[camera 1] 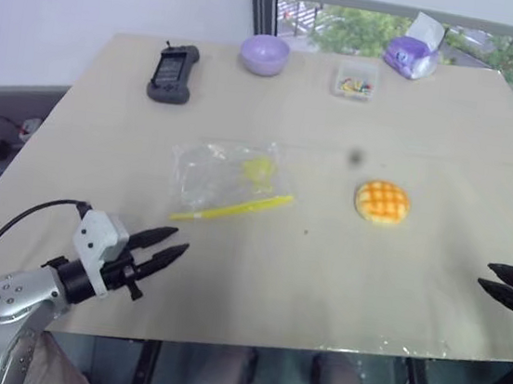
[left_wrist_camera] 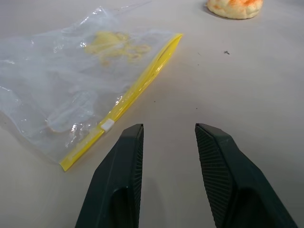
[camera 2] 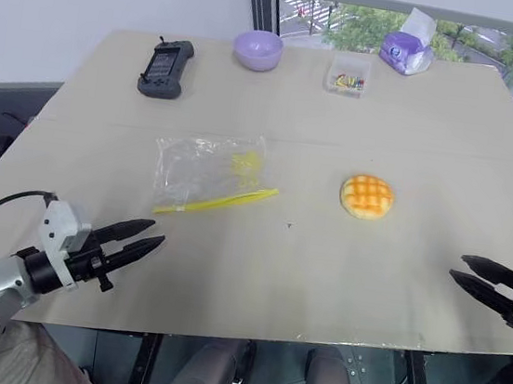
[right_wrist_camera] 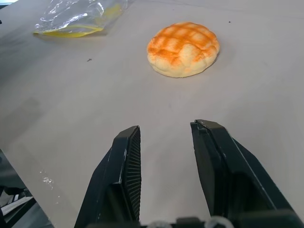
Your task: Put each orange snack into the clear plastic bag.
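One orange snack (camera 1: 382, 202), a round golden bun with a scored grid, lies on the table right of centre. Left of it the clear plastic bag (camera 1: 228, 175) lies flat, its yellow closure strip (camera 1: 232, 208) along the near edge. My left gripper (camera 1: 172, 244) hovers open and empty near the table's front left, a short way before the bag's strip (left_wrist_camera: 137, 90). At the front right edge my right gripper (camera 2: 460, 270) is open and empty, pointing toward the bun (right_wrist_camera: 183, 49) with bare table between them.
Along the far edge stand a black handheld device (camera 1: 173, 72), a lilac bowl (camera 1: 264, 54), a small clear box of colourful bits (camera 1: 356, 82) and a purple tissue pack (camera 1: 411, 54). The tan table (camera 1: 302, 282) ends just behind both grippers.
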Motion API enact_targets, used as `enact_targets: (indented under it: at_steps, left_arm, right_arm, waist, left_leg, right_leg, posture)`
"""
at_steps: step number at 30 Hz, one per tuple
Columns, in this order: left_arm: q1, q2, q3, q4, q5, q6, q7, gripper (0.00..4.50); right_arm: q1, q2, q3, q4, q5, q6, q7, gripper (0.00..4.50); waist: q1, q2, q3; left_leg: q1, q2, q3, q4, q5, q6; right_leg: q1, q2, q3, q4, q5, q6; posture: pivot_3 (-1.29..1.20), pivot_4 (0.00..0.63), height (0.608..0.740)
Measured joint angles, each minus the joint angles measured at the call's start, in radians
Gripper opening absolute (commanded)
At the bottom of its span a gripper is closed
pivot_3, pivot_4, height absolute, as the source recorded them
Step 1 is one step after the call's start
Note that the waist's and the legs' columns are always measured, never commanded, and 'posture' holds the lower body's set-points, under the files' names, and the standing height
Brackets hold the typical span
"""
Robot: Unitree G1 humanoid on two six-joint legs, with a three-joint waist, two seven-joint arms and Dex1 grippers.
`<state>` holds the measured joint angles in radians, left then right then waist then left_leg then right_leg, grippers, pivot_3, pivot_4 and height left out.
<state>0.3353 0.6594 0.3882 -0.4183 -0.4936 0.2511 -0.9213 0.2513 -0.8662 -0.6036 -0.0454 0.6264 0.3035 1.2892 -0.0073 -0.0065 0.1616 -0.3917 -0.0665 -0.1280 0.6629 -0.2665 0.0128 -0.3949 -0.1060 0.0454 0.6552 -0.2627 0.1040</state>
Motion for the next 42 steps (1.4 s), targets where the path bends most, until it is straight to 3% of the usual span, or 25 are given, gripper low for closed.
enact_targets:
  at_steps: [18, 28, 33, 42]
  left_arm:
    - [-0.041, 0.028, -0.007, 0.018, 0.046, 0.030, 0.058, 1.84]
    - [-0.138, 0.070, -0.023, 0.133, 0.137, 0.025, 0.092, 1.84]
    - [-0.274, 0.078, -0.070, 0.256, 0.203, -0.035, 0.111, 1.84]
    - [-0.408, 0.149, -0.202, 0.485, 0.420, -0.398, 0.099, 1.84]
  right_arm:
    - [-0.009, 0.000, 0.009, -0.030, 0.004, 0.029, -0.012, 1.83]
    - [-0.019, 0.019, 0.006, -0.162, 0.141, 0.096, -0.004, 1.83]
    - [-0.054, 0.029, 0.009, -0.272, 0.205, 0.108, -0.013, 1.83]
    - [-0.082, 0.024, 0.021, -0.306, 0.207, 0.112, -0.036, 1.83]
  waist:
    - [0.000, 0.000, 0.000]
    - [0.000, 0.000, 0.000]
    - [0.002, 0.000, 0.000]
    - [0.004, 0.000, 0.000]
  left_leg:
    - [0.000, 0.000, 0.000, 0.000, 0.000, 0.000]
    - [0.000, 0.000, -0.001, 0.000, 0.000, 0.000]
    - [0.000, 0.000, -0.002, -0.001, 0.000, 0.000]
    - [0.000, 0.000, -0.002, -0.002, 0.000, 0.000]
  right_leg:
    - [0.000, 0.000, 0.000, 0.000, 0.000, 0.000]
    - [0.000, 0.000, -0.001, 0.000, 0.000, 0.000]
    - [0.000, 0.000, -0.001, 0.000, 0.000, 0.000]
    - [-0.001, 0.000, -0.001, -0.001, 0.000, 0.000]
  posture:
    - [0.00, 0.150, 0.740]
    - [0.00, 0.150, 0.740]
    - [0.00, 0.150, 0.740]
    - [0.00, 0.150, 0.740]
